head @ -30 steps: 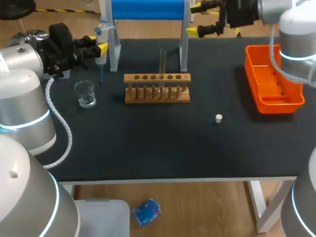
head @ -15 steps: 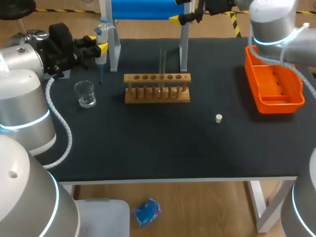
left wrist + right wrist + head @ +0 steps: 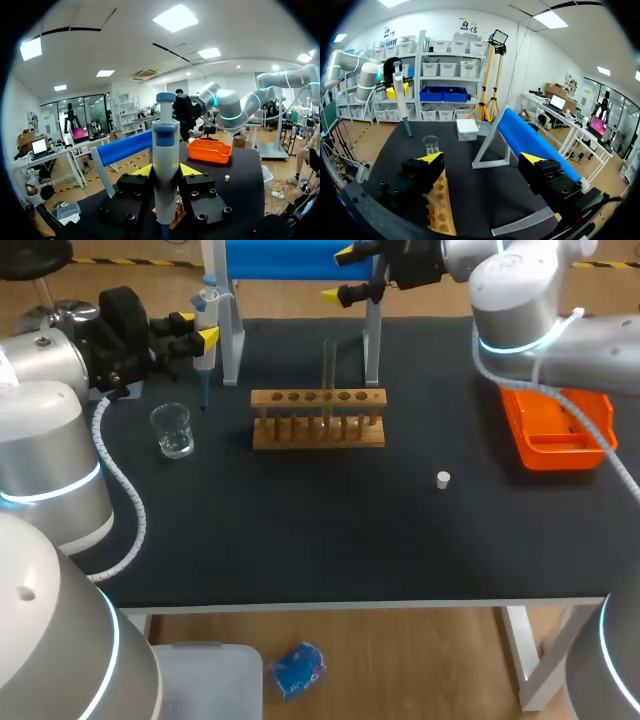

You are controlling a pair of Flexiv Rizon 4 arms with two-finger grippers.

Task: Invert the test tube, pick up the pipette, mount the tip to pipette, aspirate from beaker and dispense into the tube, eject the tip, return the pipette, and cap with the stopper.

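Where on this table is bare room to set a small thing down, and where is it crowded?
The widest bare patch is the front strip of the table, between the near edge and the beaker, rack and stopper. Another lies between rack and orange tray. Crowded: the back left, with blue stand, pipette and left pincer.

From above and behind, the head camera looks down on the counter (image 3: pixel 300 540), with the wooden rack (image 3: pixel 318 418) near its far middle. The left wrist camera, tight behind the pipette (image 3: pixel 165 150), faces past the rack. The right wrist camera, at the rack's far side, faces back at that pipette.
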